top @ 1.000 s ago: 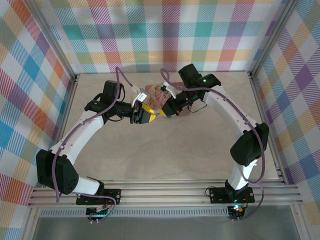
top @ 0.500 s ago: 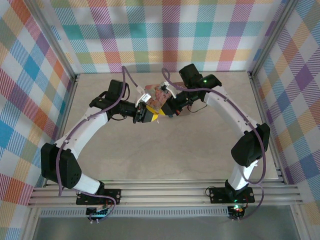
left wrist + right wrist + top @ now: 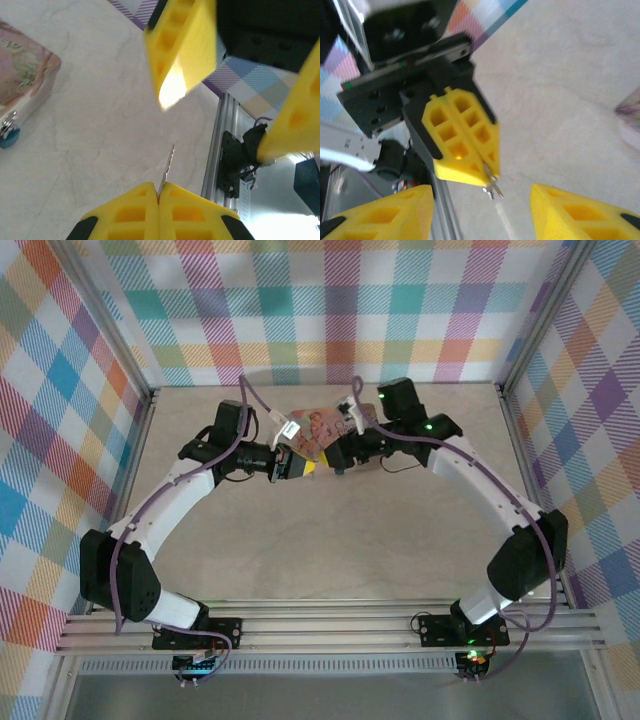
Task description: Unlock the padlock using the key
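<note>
Our left tool [image 3: 159,196] is clenched on the key [image 3: 168,165]; it looks thin, stiff and slippery, so we pinch it flat across its faces. Our right tool [image 3: 480,207] stands released. The tiny, light padlock [image 3: 9,138] hangs at the pink tin [image 3: 25,75].

Pale beige marbled tabletop [image 3: 340,550], matte, evenly lit. Pastel plaid cloth walls [image 3: 330,310] at back, left and right. Aluminium posts [image 3: 112,320] at the back corners, slotted aluminium rails [image 3: 330,628] along the near edge.
</note>
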